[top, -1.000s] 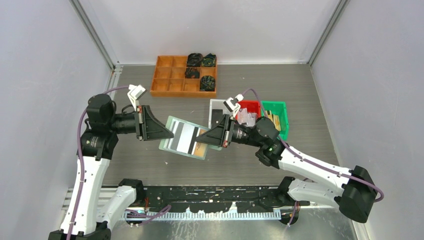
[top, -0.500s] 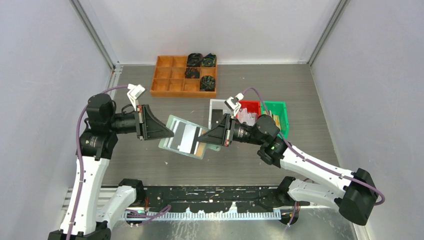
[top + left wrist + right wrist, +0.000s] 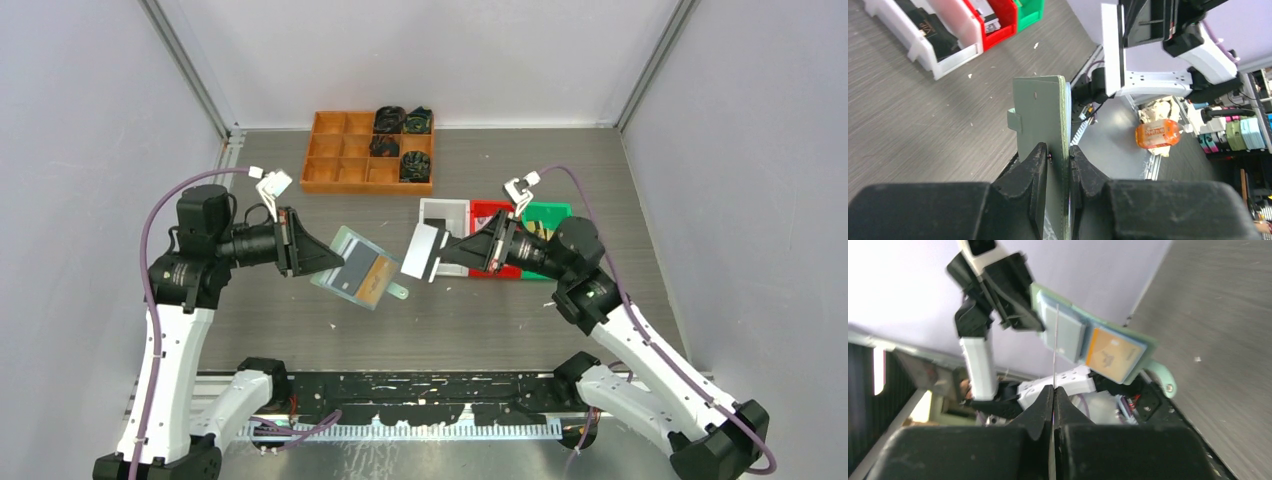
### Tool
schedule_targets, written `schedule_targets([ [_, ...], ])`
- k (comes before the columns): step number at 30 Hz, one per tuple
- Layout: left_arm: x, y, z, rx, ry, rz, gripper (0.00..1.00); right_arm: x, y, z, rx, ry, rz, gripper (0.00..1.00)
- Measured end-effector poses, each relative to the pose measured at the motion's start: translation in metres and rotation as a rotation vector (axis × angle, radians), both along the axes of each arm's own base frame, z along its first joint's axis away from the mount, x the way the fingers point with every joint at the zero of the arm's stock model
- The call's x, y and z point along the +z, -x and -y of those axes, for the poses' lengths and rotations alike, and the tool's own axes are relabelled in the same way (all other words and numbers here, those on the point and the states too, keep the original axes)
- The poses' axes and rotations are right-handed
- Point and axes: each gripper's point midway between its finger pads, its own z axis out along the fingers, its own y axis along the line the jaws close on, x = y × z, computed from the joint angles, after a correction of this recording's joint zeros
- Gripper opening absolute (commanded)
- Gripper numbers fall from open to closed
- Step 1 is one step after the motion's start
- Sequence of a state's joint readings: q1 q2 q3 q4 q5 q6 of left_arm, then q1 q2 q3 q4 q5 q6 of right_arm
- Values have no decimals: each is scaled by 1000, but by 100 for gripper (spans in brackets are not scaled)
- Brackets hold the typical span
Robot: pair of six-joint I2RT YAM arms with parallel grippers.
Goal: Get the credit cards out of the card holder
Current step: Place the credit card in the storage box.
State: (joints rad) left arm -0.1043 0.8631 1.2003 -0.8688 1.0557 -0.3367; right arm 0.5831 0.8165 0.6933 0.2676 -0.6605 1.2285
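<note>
My left gripper (image 3: 333,263) (image 3: 1059,157) is shut on the edge of the pale green card holder (image 3: 349,243) (image 3: 1040,112) and holds it open above the table. Two credit cards still sit in its pockets: an orange one (image 3: 378,282) (image 3: 1110,354) and a grey one (image 3: 352,270) (image 3: 1064,332). My right gripper (image 3: 444,253) (image 3: 1053,389) is shut on a whitish credit card (image 3: 423,252) (image 3: 1111,47). That card is held clear of the holder, to its right, and shows edge-on in the right wrist view.
An orange tray (image 3: 340,165) with black coiled items stands at the back. A white bin (image 3: 446,208), a red bin (image 3: 497,212) and a green bin (image 3: 552,214) sit side by side under my right arm.
My right gripper has drawn the whitish card out of the holder and moved right with it. The left gripper has shifted the holder slightly and turned it.
</note>
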Motion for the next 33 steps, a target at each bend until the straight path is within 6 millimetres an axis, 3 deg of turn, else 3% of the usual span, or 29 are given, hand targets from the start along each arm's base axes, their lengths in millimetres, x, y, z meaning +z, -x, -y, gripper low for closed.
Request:
schedule_targets([
  [4,-8,-5,-4,29,-35,-4,0,-12,-23,21,-109,140,-53,1],
  [10,-12,-9,-5,48,-53,-4,0,-33,-64,77,-401,454,-82,1],
  [15,-12,-9,-6,48,-54,-3,0,-78,-86,122,-573,777,-137,1],
  [20,-8,-8,-5,47,-49,1,0,-126,-105,155,-643,1049,-209,1],
  [26,-1,-4,-2,31,-19,-16,0,-161,-131,169,-636,1237,-238,1],
  [33,11,1,0,16,10,-16,0,-193,-167,157,-547,1273,-249,1],
])
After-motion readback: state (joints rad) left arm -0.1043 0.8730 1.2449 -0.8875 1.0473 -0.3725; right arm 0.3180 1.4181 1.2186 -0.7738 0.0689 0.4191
